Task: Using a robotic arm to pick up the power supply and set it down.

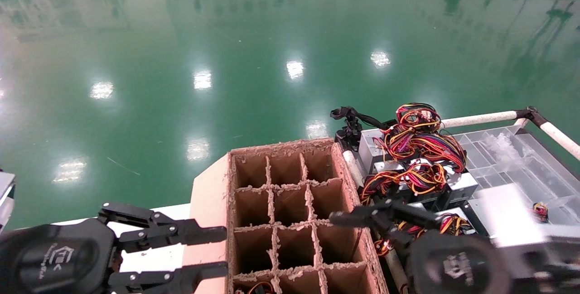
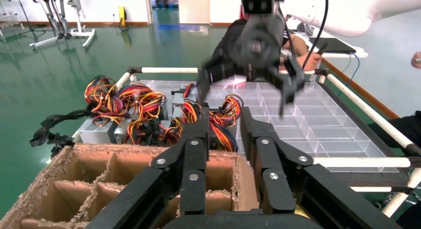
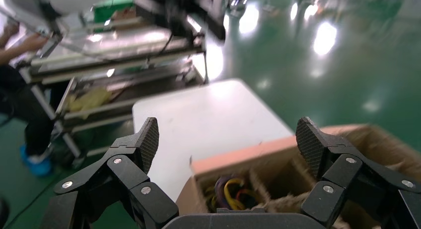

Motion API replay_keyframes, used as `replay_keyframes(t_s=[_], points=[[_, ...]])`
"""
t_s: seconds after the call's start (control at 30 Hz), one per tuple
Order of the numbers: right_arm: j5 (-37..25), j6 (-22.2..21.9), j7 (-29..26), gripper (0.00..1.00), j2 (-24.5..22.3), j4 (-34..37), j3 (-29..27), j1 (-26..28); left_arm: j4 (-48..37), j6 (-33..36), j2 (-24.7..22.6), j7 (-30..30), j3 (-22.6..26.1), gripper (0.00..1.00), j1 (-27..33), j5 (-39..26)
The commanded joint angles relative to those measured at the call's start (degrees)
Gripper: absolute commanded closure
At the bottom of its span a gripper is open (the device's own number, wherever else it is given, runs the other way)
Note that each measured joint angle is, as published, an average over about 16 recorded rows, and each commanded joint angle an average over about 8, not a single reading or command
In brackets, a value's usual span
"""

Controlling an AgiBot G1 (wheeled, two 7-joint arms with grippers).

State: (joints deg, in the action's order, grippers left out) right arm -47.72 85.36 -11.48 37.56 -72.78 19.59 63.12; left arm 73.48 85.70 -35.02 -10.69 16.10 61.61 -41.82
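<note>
Right gripper (image 1: 358, 221) is hovering at about 5 o'clock in the head view, above the seam between the cardboard divider box (image 1: 290, 221) and the cluster of power supplies (image 1: 421, 171). Its fingers are spread wide and holding nothing, which the right wrist view confirms: both ribbed pads (image 3: 149, 137) are well apart with open air between. The gripper's blur suggests it is moving.

The power supplies, silver-grey boxes with tangled red, yellow, orange and black wire bundles (image 1: 419, 135), are sitting at about 3 o'clock on a cart with white rail tubes (image 1: 480, 118), just beside clear plastic divider trays (image 1: 521, 153). They were likely set down there, with the box's cells as the pick source and the cart as the drop place. One cell near the box's closest edge is still showing wires (image 3: 228, 191), so part of the job appears left to do.

From the left wrist view the right gripper (image 2: 245, 85) is hanging nearly level over the trays and supplies, wrist tilted, which looks like an approach pose.

Left gripper (image 1: 222, 251) is parked at about 7 o'clock over the white worktop (image 1: 149, 257), pointing toward the box's flap, fingers apart, empty.
</note>
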Motion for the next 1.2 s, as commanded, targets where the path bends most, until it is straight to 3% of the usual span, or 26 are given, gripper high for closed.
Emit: replay_keyframes(t_s=[0.03, 0.4, 0.47, 0.53, 0.7, 0.73, 0.8, 0.93, 1.0, 1.2], points=[[-1.79, -0.1, -0.21, 0.0, 0.62, 0.03, 1.06, 0.39, -0.01, 0.0, 0.0, 0.01, 0.01, 1.0, 0.01, 0.0], [-13.97, -0.01, -1.38, 0.0, 11.05, 6.13, 9.52, 6.85, -0.02, -0.01, 0.02, 0.03, 0.06, 1.0, 0.02, 0.03], [-16.02, -0.09, -1.13, 0.04, 13.08, 7.79, 10.9, 7.85, -0.02, -0.01, 0.02, 0.04, 0.07, 1.0, 0.03, 0.04], [-17.76, -0.15, -0.73, 0.2, 14.96, 9.52, 12.09, 8.74, -0.02, -0.02, 0.02, 0.04, 0.08, 1.0, 0.03, 0.05], [-21.45, -0.46, 0.66, 0.8, 18.85, 13.84, 14.38, 10.99, -0.02, -0.02, 0.03, 0.05, 0.1, 0.97, 0.03, 0.06], [-22.11, -0.52, 0.96, 0.89, 19.42, 14.6, 14.73, 11.44, -0.02, -0.03, 0.03, 0.05, 0.1, 0.92, 0.03, 0.06], [-23.45, -0.52, 1.53, 0.99, 20.53, 16.06, 15.48, 12.41, -0.02, -0.03, 0.04, 0.06, 0.11, 0.71, 0.04, 0.07], [-25.59, -0.04, 2.44, 1.0, 22.33, 18.63, 16.82, 14.11, -0.02, -0.04, 0.04, 0.07, 0.13, 0.21, 0.04, 0.08], [-26.35, 0.26, 2.84, 1.0, 23.03, 19.82, 17.35, 14.79, -0.02, -0.04, 0.05, 0.07, 0.14, 0.04, 0.04, 0.09], [-27.68, 0.54, 4.07, 1.0, 24.28, 22.74, 18.16, 16.01, -0.02, -0.05, 0.06, 0.08, 0.16, 0.0, 0.05, 0.1]])
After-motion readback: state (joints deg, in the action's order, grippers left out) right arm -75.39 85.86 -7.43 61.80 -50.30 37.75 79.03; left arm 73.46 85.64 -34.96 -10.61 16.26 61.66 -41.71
